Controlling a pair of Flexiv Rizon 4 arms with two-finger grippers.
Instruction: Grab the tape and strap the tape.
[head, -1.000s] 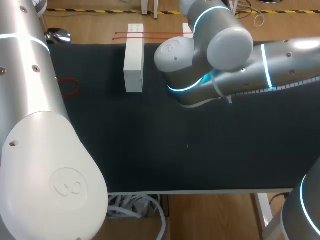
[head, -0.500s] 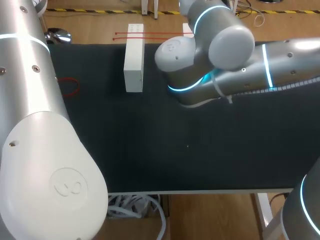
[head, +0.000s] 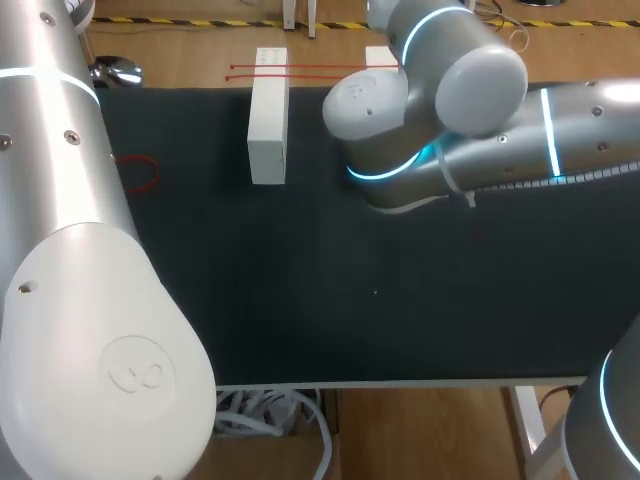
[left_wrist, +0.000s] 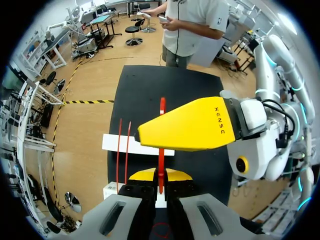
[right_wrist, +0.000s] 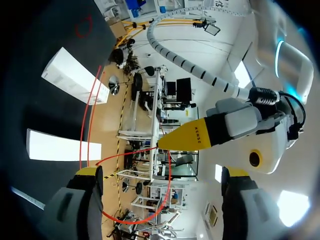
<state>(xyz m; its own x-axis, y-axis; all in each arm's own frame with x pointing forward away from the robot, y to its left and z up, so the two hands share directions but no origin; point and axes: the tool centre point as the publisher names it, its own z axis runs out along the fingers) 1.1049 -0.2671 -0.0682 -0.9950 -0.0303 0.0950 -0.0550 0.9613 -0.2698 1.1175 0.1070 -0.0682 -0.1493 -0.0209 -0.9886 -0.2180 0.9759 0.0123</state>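
The tape is a thin red strap (left_wrist: 161, 145). It rises from between my left gripper's (left_wrist: 160, 182) shut fingers and crosses a yellow finger (left_wrist: 190, 125) of my right gripper just ahead. In the right wrist view the red strap (right_wrist: 167, 172) curves in a loop between my right gripper's (right_wrist: 161, 175) wide-apart fingers, and neither finger touches it. One end runs to the left gripper's yellow tip (right_wrist: 192, 135) ahead. In the head view my right arm (head: 420, 110) covers both grippers. Two more red straps (head: 300, 70) lie across the white blocks at the table's far edge.
A white block (head: 267, 118) lies on the black table (head: 300, 300) at the far middle, and a second white block (head: 378, 58) shows behind my right arm. A small red loop (head: 140, 172) lies at the left beside my left arm (head: 70, 250).
My right arm's wrist has shifted a little to the right and farther back. The left arm, the block and the straps have not moved.
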